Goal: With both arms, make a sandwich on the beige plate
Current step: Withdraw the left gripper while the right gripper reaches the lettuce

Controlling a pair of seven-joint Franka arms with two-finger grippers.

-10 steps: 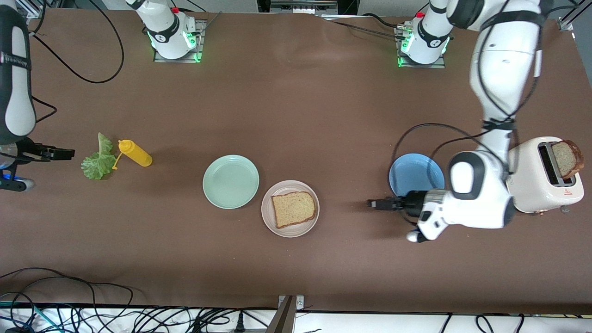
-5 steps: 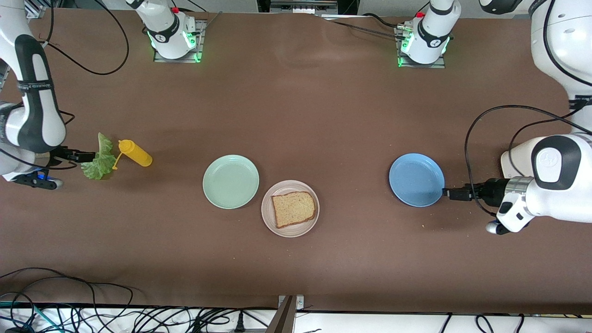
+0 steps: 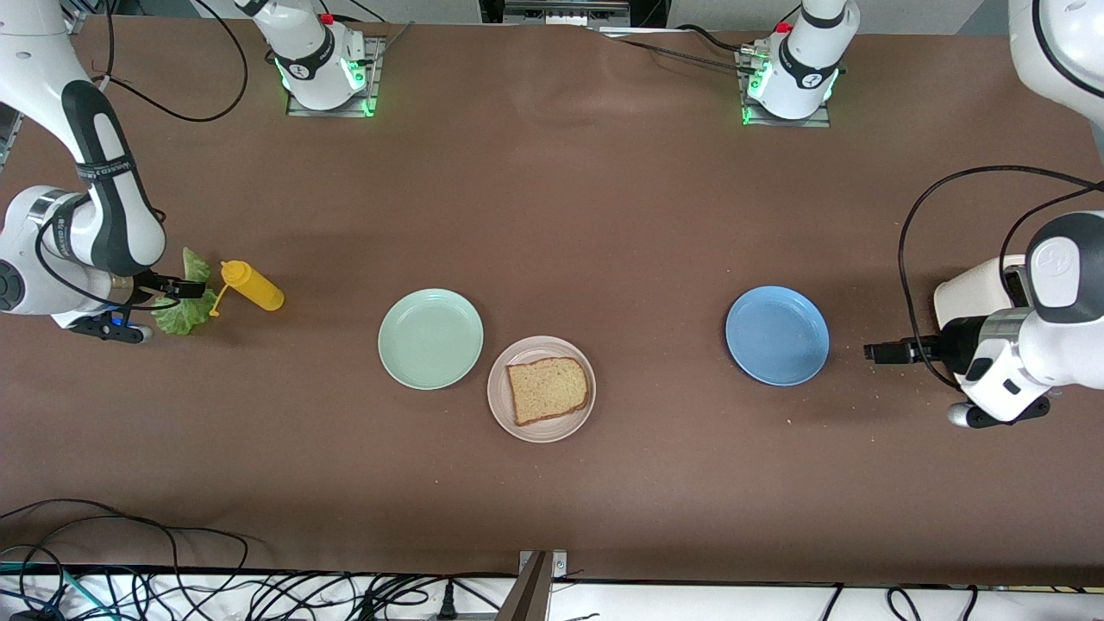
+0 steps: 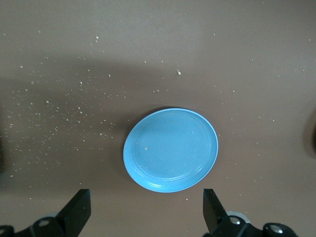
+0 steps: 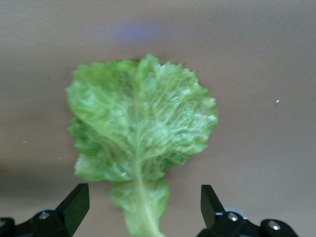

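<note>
Lying nearest the front camera: the beige plate (image 3: pixel 541 389), with one slice of brown bread (image 3: pixel 548 389) flat on it.
Sandwich: only that single slice is on the plate, its top bare.
Green plate (image 3: pixel 430 338): touching or almost touching the beige plate's rim, a little farther from the camera and toward the right arm's end.
Blue plate (image 3: pixel 777 335) (image 4: pixel 171 149): about as far from the camera as the green one, well apart toward the left arm's end, nothing on it but a crumb or two.
Left gripper (image 3: pixel 881 353) (image 4: pixel 146 210): high over bare table just beside the blue plate, on the left arm's end side; fingers (image 4: pixel 79 210) spread wide, nothing between them.
Toaster (image 3: pixel 975 297): white, at the left arm's end, mostly covered by the left arm.
Lettuce leaf (image 3: pixel 183 304) (image 5: pixel 140 146): flat on the table at the right arm's end, ruffled, stalk pointing toward the right wrist camera.
Right gripper (image 3: pixel 185 290) (image 5: pixel 143 207): over the lettuce leaf, fingers (image 5: pixel 210 200) apart on either side of the stalk, not clamped on it.
Yellow squeeze bottle (image 3: pixel 251 285): on its side just beside the leaf.
Arm bases (image 3: pixel 321 56): farthest back, along the table's edge.
</note>
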